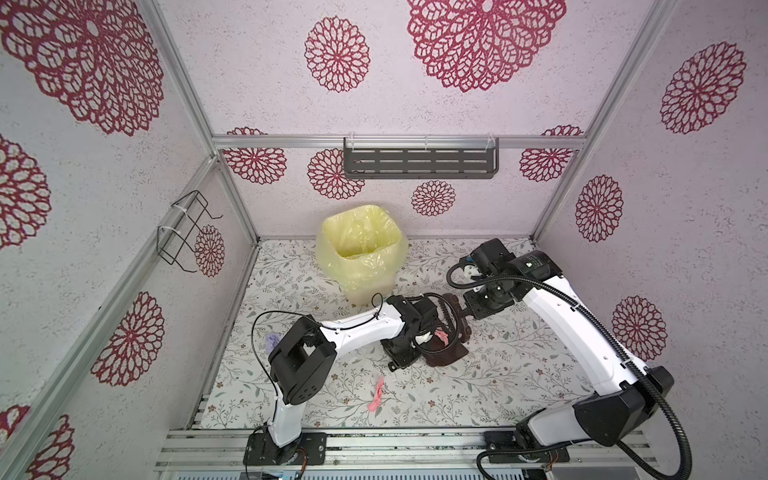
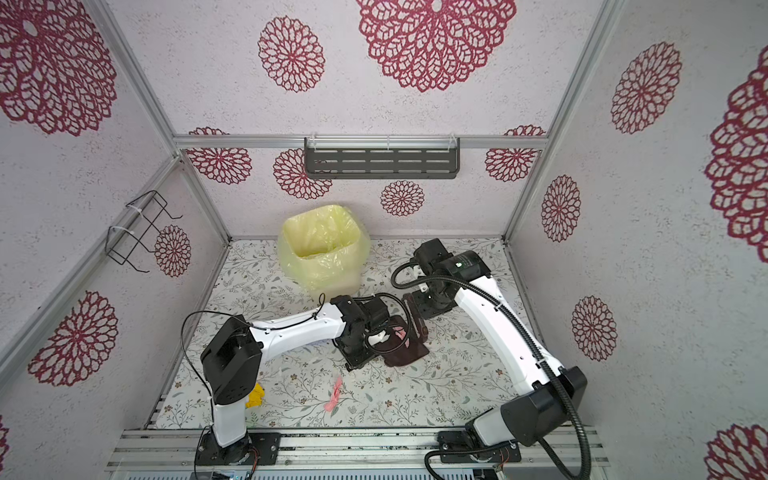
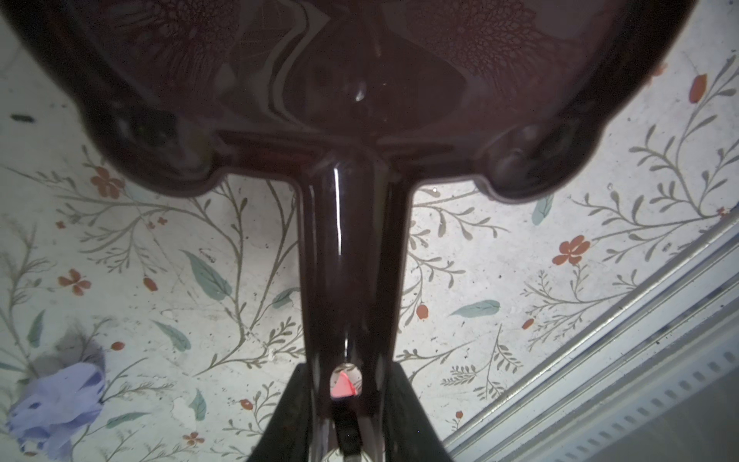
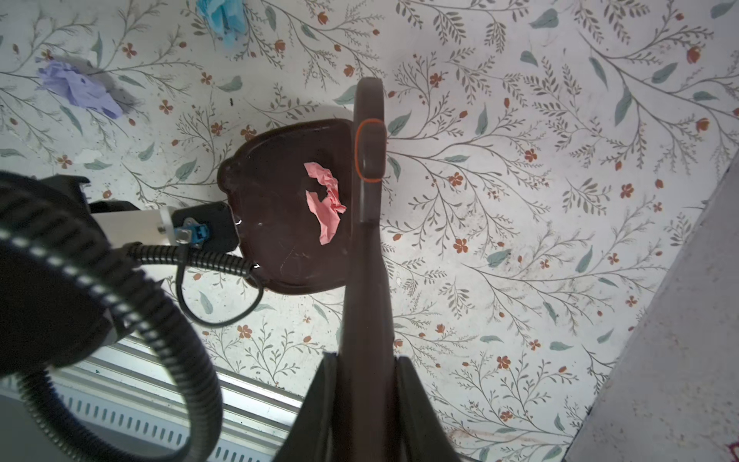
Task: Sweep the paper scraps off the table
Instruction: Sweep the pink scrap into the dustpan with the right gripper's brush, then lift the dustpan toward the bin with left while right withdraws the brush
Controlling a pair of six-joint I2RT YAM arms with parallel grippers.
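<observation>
- Gripping the dark brown dustpan (image 3: 360, 80) by its handle, the left gripper (image 3: 352, 400) shows in the left wrist view with its fingers pressed against both sides of the stem. The pan sits over the table (image 3: 540, 224). A lilac scrap (image 3: 56, 404) lies loose on the table, apart from the pan.
- Seen from the right wrist, the right gripper (image 4: 366, 400) is clamped on the handle of a brown brush (image 4: 368, 260), whose head stands at the dustpan's (image 4: 280, 240) open edge. A pink scrap (image 4: 326, 200) lies inside the pan, just beside the brush. The lilac scrap (image 4: 80, 88) and a light blue scrap (image 4: 224, 16) lie on the table higher up in this view than the pan, well apart from it.
- In both top views, dustpan (image 1: 446, 355) and brush (image 1: 453, 316) meet near the table's middle, on the near side of a bin (image 1: 361, 249) lined with a yellow bag. A second pink scrap (image 1: 377, 395) lies on the near part of the table, apart from the pan. The lilac scrap (image 1: 272, 341) peeks out at the left beside the left arm (image 1: 361, 332). A yellow scrap (image 2: 255, 395) shows in a top view at the near left, beside that arm.
</observation>
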